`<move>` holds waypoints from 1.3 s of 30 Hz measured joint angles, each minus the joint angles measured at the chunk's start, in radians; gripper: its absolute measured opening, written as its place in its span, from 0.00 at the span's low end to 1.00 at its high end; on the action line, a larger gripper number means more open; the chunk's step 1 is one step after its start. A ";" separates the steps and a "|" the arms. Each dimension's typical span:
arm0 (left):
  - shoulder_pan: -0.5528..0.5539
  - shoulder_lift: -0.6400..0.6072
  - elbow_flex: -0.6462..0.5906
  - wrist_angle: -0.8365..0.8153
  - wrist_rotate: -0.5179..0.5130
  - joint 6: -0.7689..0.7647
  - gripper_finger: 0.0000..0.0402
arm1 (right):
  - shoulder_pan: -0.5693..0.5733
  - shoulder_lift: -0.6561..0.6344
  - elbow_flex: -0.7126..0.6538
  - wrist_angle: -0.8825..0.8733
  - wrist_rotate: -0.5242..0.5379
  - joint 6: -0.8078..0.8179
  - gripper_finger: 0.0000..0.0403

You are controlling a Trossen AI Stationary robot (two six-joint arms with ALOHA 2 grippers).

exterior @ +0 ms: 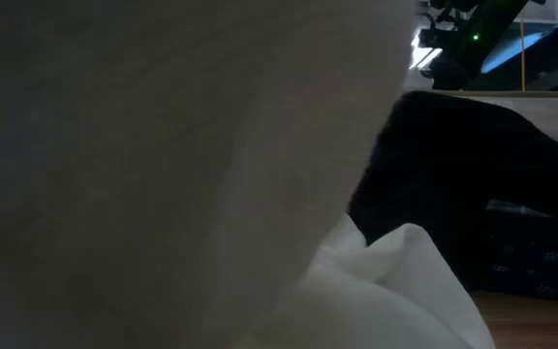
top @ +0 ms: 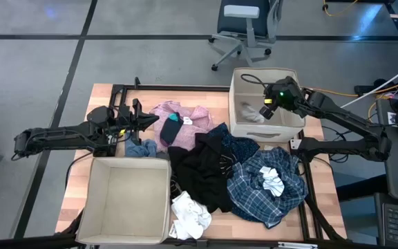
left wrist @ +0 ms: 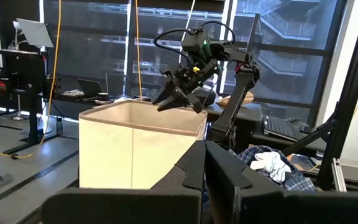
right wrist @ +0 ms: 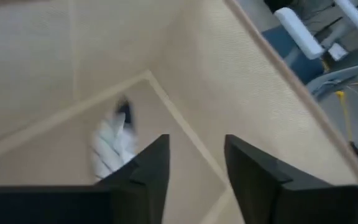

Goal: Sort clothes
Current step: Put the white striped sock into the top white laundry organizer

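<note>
Beige fabric bin [top: 237, 104], far right of the table: has one pale sock [right wrist: 112, 143] still falling into it, blurred, with a dark tip.

Right gripper [top: 268, 104]: hangs over that bin's opening, pointing down into it. Jaws stand apart with a clear gap and nothing between them; the sock is below and slightly to one side of the fingers [right wrist: 148, 171], not touching.

Left gripper [top: 147, 122]: waits at the table's left, beside the pink top [top: 185, 121]. Jaws pressed together, holding nothing.

Second beige bin [top: 126, 200], near left: appears empty as far as the overhead view shows.

Remaining pile, centre of the table: black clothes [top: 202, 169], plaid shirt [top: 264, 187] with a striped sock [top: 273, 181] on top, white cloth [top: 188, 214], small denim piece [top: 141, 149], teal sock [top: 169, 130] on the pink top.

Relation for the next pick: the plaid shirt and its sock lie just toward the near edge from the right-hand bin, nearer the right arm; pink top and denim lie nearer the left arm.
</note>
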 joint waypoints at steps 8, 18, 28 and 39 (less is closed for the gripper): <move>0.000 0.000 0.000 0.000 0.000 -0.007 0.00 | 0.034 -0.053 0.114 -0.139 -0.282 0.105 0.52; 0.000 0.000 0.000 0.000 0.000 -0.009 0.00 | 0.403 -0.077 0.114 -0.163 -0.354 0.282 0.52; 0.000 0.000 0.000 0.000 0.000 -0.011 0.00 | 0.803 -0.023 0.113 -0.273 -0.324 0.667 0.52; 0.000 0.000 0.000 0.000 0.000 -0.011 0.00 | 1.143 0.085 0.113 -0.278 -0.258 0.934 0.52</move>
